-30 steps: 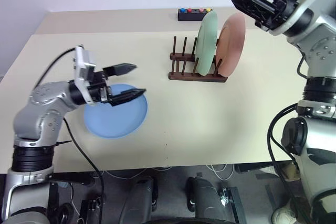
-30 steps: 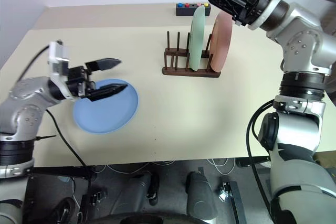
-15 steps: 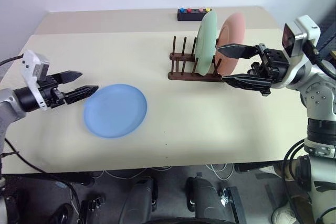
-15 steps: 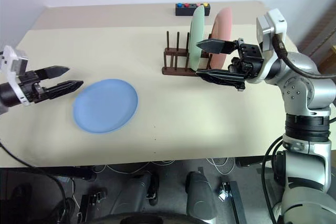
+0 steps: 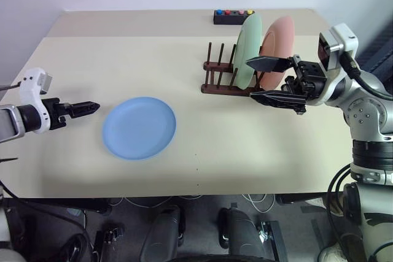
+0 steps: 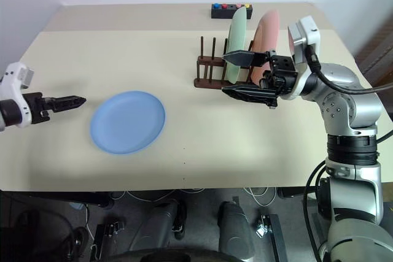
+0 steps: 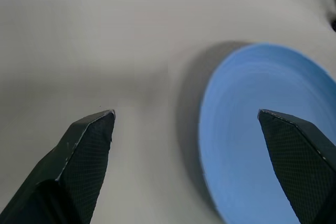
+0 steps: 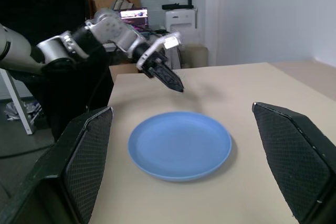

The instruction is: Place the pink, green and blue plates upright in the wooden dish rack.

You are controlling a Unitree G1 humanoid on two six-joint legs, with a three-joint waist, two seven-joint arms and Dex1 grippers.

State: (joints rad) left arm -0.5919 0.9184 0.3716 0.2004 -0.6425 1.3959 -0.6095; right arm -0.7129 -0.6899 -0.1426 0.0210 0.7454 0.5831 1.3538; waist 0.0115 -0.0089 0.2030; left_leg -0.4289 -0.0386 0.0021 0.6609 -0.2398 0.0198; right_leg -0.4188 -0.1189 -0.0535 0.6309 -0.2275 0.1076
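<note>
Blue plate (image 5: 139, 128): lies flat on the worktop (image 5: 184, 59), between my two tools and well apart from the wooden dish rack (image 5: 230, 81).
Left tool (image 5: 92, 107): my fingers stand spread and empty, low over the worktop just beside the blue plate's left edge, pointing toward it; in my left wrist view the plate's rim sits between the fingertips (image 7: 97, 129).
Right tool (image 5: 261, 81): my fingers stand wide apart and empty, pointing left, just in front of the rack; apart from the plates.
Green plate (image 5: 249, 50): upright in the rack.
Pink plate (image 5: 277, 44): upright in the rack, just beside the green plate on its right.
Button box (image 5: 233, 16): black, at the worktop's far edge behind the rack.
Change from a second ago: my left tool was over the blue plate and now sits off its left edge; my right tool was raised above the racked plates and now hangs lower, in front of them.
</note>
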